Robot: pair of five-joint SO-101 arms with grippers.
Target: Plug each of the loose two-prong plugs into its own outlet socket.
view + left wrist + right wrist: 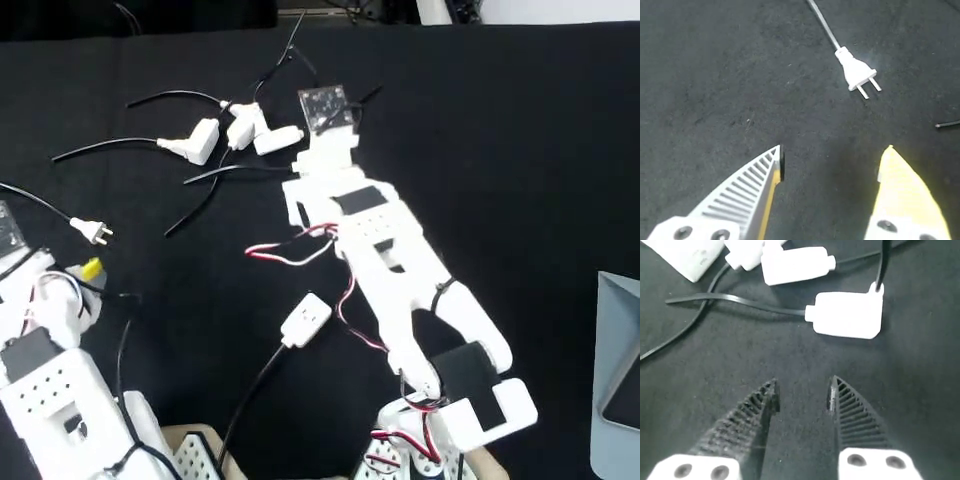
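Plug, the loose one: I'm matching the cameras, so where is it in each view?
High view: plug near the left edge, mid-height.
Left wrist view: plug lying beyond the open left gripper.
Right wrist view: faces the white blocks instead.
Shared landmark: black cloth; the white blocks also lie upper left in the high view.

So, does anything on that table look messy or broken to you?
Nothing looks broken. A white two-prong plug lies loose near the left pincer, unplugged, and the black cords around the white blocks at the far side cross over one another in a tangle.
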